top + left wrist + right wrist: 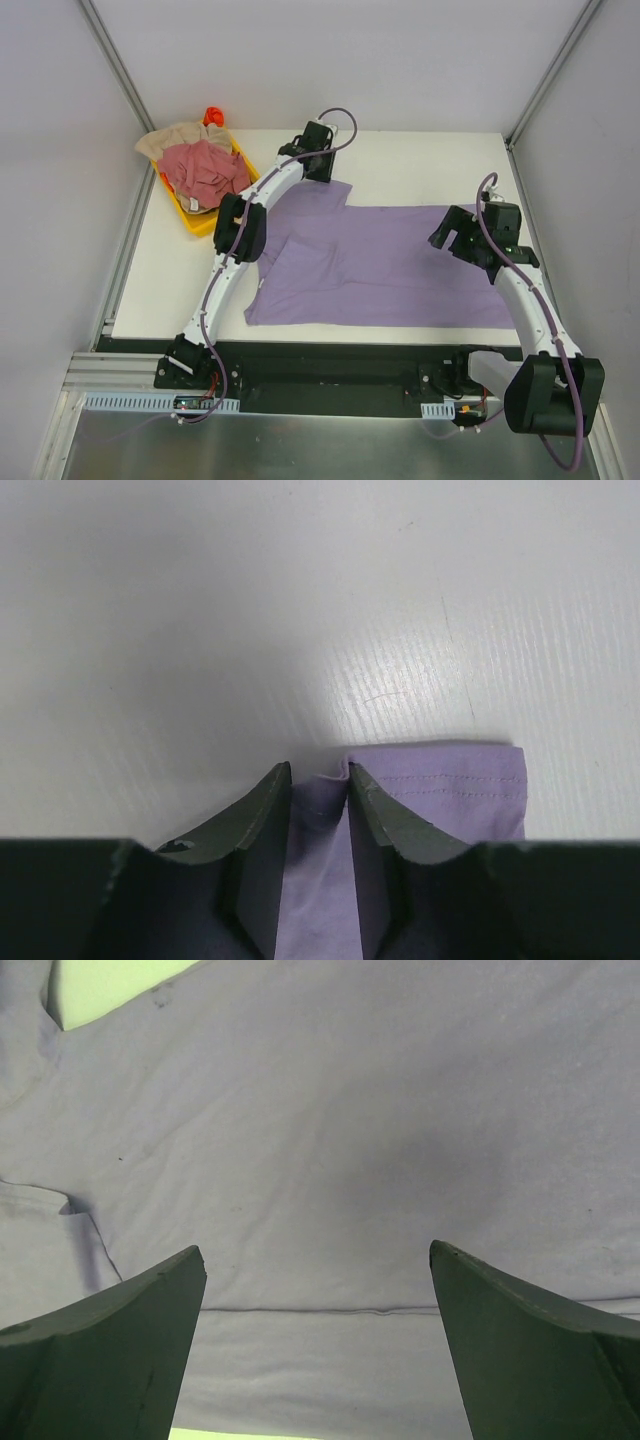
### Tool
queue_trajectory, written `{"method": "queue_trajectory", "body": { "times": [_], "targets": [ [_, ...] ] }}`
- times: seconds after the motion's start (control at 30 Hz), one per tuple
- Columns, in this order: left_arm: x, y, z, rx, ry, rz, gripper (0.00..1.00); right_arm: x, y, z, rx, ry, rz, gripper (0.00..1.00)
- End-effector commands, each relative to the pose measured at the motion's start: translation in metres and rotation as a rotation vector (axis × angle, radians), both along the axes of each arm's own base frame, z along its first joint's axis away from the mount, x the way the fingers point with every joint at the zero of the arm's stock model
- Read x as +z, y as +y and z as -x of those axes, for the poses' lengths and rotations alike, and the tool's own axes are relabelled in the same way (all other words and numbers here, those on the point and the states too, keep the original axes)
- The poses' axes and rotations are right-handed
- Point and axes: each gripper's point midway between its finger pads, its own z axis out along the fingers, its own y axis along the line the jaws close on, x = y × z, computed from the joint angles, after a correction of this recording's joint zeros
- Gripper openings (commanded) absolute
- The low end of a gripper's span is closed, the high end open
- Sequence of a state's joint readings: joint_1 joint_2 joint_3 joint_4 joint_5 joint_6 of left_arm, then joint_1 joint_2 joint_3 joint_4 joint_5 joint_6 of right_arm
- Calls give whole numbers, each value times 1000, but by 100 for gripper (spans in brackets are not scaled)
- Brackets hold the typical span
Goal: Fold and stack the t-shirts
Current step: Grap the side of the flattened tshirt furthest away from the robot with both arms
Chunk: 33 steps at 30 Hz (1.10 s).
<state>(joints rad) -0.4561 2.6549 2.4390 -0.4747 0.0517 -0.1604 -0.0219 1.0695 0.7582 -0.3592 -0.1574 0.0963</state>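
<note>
Top external view: the lavender-purple t-shirt [400, 265] is spread flat on the bench [420, 160], its near-left part folded over. The right jaws are held wide apart above its right end, empty. Farther back, the left jaws stand narrowly spread astride the far sleeve [440, 780] hem, not yet pinching. Beyond, far left, the pink-red t-shirt [205, 170] and beige t-shirt [175, 138] are heaped in the yellow tray [205, 225]. The cloth is judged light, limp and sag-prone; hems should be taken, both layers together.

No writing can be read anywhere; the lavender t-shirt [400, 265] seems unmarked.
</note>
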Motion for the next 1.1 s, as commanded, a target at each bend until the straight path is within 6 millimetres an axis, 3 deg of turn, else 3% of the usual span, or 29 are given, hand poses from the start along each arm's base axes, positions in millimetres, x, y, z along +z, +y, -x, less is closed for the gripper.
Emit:
{"method": "queue_trajectory", "body": {
  "times": [0.0,0.13,0.23,0.37,0.5,0.63,0.7,0.87,1.07],
  "targets": [
    [26,4,3,-14,-17,14,26,7,-7,-5,-18,-13,28,96],
    [27,3,4,-39,-20,13,17,10,-21,-14,-70,-13,69,96],
    [28,0,5,-59,-20,21,13,11,-40,-32,-148,11,109,96],
    [29,0,5,-60,-23,21,1,0,-84,-69,-323,63,165,96],
    [29,-1,6,-68,-23,26,0,-8,-104,-118,-311,105,139,96],
    [27,0,6,-62,-19,22,0,-19,-131,-154,-303,182,191,96],
    [28,0,6,-62,-21,22,0,-16,-139,-176,-281,191,203,96],
    [28,-1,6,-65,-21,26,0,-34,-153,-209,-225,245,254,97],
    [28,0,5,-59,-16,35,0,-67,-157,-217,-168,355,270,97]
  ]
}}
